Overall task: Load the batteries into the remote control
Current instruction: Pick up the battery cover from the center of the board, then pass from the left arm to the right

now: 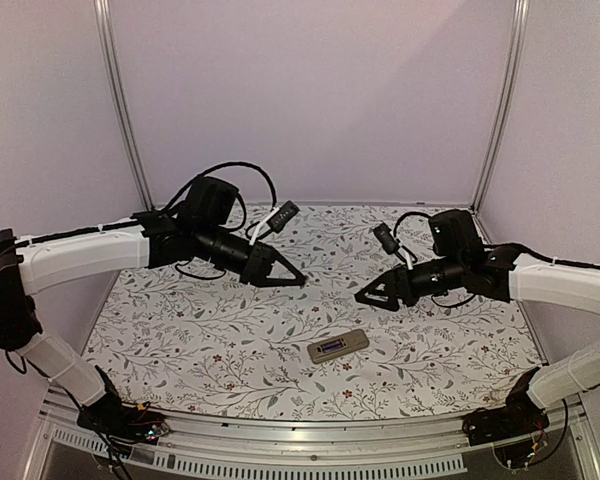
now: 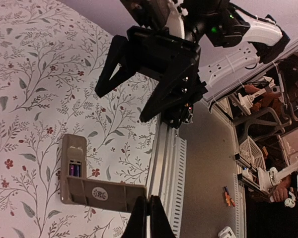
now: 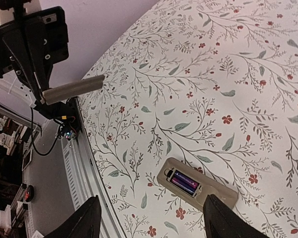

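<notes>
Remote control (image 1: 338, 346) lies back-up on the floral table (image 1: 180, 340), near-centre. Its long axis runs left-right, right end slightly farther. Batteries (image 3: 185, 182) sit lengthwise in the open bay, left of its middle. Left gripper (image 1: 300, 283) is clamped on the flat grey cover (image 2: 102, 193), held up far-left of the remote. Right gripper (image 1: 361, 298) is spread wide, empty, up just beyond and slightly right of it.

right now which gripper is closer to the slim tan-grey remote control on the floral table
Right. The right gripper hangs open just beyond the remote control, to its right; the left gripper, shut on a flat tan cover, sits farther back to its left.
</notes>
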`<state>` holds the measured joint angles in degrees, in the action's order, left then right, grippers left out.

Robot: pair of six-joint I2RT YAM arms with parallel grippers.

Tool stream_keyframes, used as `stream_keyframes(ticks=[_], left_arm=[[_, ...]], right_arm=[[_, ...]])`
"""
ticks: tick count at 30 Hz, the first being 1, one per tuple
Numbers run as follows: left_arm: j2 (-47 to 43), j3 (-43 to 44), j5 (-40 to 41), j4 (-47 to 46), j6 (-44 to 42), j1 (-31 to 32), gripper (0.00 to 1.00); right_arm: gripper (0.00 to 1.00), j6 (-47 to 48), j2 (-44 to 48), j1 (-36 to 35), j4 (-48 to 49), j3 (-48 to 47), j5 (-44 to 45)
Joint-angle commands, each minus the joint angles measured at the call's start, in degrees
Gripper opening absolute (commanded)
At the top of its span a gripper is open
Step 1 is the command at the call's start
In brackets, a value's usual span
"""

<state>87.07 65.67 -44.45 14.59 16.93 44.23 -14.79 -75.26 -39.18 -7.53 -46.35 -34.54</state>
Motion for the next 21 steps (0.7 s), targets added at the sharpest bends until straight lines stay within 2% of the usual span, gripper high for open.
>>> stream_keyframes(ticks=[1, 6, 13, 21], left_arm=[[-1.6, 0.47, -15.9, -1.46, -1.7, 0.68, 0.0], [-2.35, 1.11, -26.86, -1.9, -1.3, 3.29, 0.0], [-1.92, 4.87, -30.7, -3.71, 0.1, 8.9, 0.0], [-0.33, 8.29, -32.95, -4.34, 0.75, 12.38, 0.0]], right_arm=[[0.68, 8.96, 7.94, -0.97, -0.13, -1.49, -3.79], [0.67, 13.34, 12.91, -6.6, -4.47, -4.46, -5.01], [0.63, 17.82, 11.67, -13.89, -8.83, -11.52, -6.49], [0.46, 23.54, 10.6, -19.95, -12.42, -16.52, -6.44]])
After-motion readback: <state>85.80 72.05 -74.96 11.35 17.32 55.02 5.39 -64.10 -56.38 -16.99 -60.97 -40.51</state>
